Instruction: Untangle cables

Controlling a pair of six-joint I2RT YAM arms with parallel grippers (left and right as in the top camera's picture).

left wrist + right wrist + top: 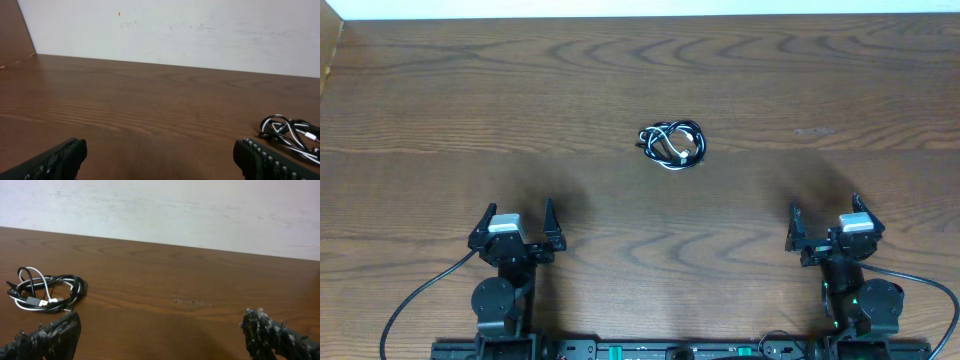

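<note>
Lying coiled in one small tangle

Only part of the cables (pixel 289 134) shows in the left wrist view, where the right edge cuts them off, and the number of cords wound together is hard to make out. The left pincer (pixel 517 212) stands wide open and holds nothing. The black and white cables lie at the middle of the table (pixel 420 100), well ahead of both pincers and between them. The right pincer (pixel 824 206) is likewise spread wide and empty.

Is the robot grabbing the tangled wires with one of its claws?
No, the cables lie bunched on the table by themselves, apart from the left gripper and the right gripper, both open.
</note>
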